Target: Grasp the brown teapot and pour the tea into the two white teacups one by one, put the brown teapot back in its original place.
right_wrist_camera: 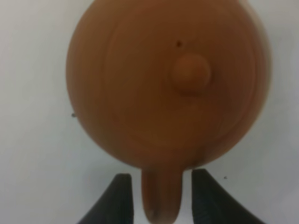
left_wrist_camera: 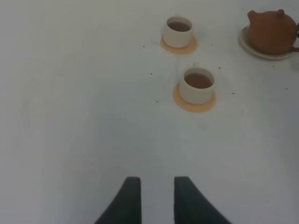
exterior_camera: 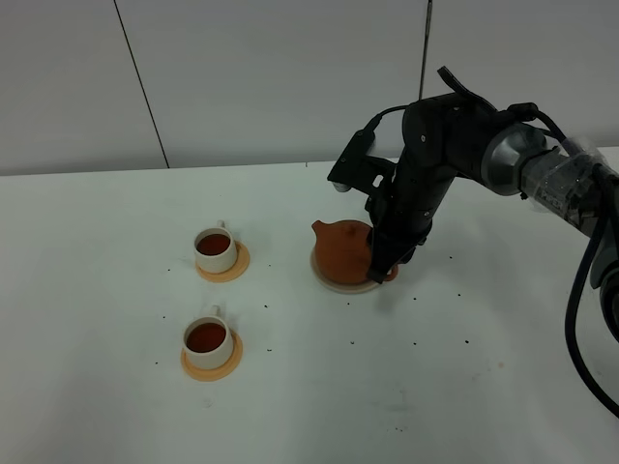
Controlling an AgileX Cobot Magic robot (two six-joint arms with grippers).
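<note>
The brown teapot (exterior_camera: 340, 249) (left_wrist_camera: 272, 31) (right_wrist_camera: 163, 79) stands upright on its pale saucer (exterior_camera: 334, 280) (left_wrist_camera: 261, 52), spout toward the cups. My right gripper (exterior_camera: 385, 266) (right_wrist_camera: 161, 175) is open, its fingers on either side of the loop handle with a thin gap each side. Two white teacups (exterior_camera: 215, 249) (exterior_camera: 208, 343) sit left of the pot, both holding dark tea; the left wrist view shows them too (left_wrist_camera: 178, 31) (left_wrist_camera: 197, 85). My left gripper (left_wrist_camera: 157, 179) is open and empty, well short of the cups and out of the exterior view.
Each cup rests on a flat orange coaster (exterior_camera: 238, 268) (exterior_camera: 224, 367). Small dark specks dot the white table (exterior_camera: 435, 387). The right arm (exterior_camera: 455, 135) arches down over the pot from the right.
</note>
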